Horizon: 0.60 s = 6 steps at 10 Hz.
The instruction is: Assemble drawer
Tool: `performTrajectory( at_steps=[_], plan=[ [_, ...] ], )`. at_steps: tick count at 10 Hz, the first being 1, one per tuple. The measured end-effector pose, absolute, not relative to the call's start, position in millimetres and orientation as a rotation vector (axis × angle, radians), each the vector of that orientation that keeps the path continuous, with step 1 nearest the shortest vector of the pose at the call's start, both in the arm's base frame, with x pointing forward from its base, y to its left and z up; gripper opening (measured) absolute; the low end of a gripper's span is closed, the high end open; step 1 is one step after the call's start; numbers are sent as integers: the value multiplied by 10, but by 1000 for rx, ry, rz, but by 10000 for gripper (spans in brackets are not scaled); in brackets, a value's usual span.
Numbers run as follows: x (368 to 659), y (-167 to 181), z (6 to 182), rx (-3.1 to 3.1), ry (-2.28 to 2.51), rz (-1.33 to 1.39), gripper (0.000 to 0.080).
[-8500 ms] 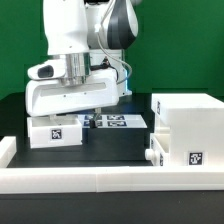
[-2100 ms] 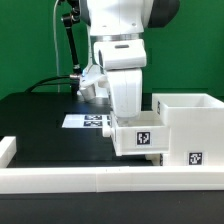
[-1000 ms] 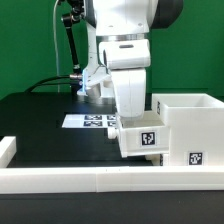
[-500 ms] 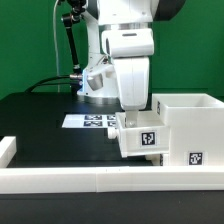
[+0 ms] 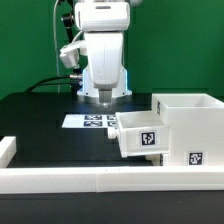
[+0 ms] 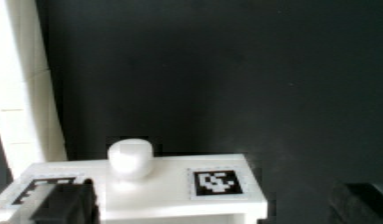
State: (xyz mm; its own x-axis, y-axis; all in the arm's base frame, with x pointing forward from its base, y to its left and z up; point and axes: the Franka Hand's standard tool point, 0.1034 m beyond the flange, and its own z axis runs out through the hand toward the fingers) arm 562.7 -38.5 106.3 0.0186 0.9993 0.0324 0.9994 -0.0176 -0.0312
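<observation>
The white drawer housing (image 5: 185,128) stands at the exterior view's right. A small white tray (image 5: 138,135) with a black-and-white tag sticks out of its left side, partly pushed in. My gripper (image 5: 105,97) hangs above and to the left of the tray, open and empty, over the bare black table. In the wrist view the tray (image 6: 170,185) shows its round knob (image 6: 131,160) and a tag (image 6: 214,183). My gripper (image 6: 209,205) stands apart from it, dark fingertips (image 6: 55,205) spread wide. A second tray cannot be made out.
A long low white rim wall (image 5: 90,180) runs along the front of the black table and turns up at the left end (image 5: 6,150). It also shows in the wrist view (image 6: 10,90). A black stand with cables (image 5: 66,55) rises behind the arm.
My gripper was open at the tray at the housing. It has risen and moved to the exterior view's left. The tray stays lodged in the housing.
</observation>
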Motion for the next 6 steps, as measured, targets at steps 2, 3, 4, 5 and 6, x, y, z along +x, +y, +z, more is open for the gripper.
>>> performTrajectory(
  at_steps=[2, 3, 4, 5, 6],
  plan=[
    [5609, -388, 1015, -2157, -2196, -24, 649],
    [5572, -452, 858, -2115, -2165, -65, 649],
    [5632, -474, 749, -2091, -2134, -113, 649],
    [5723, -447, 682, -2076, -2104, -121, 649],
    [5811, -432, 623, -2053, -2077, -168, 649]
  ],
)
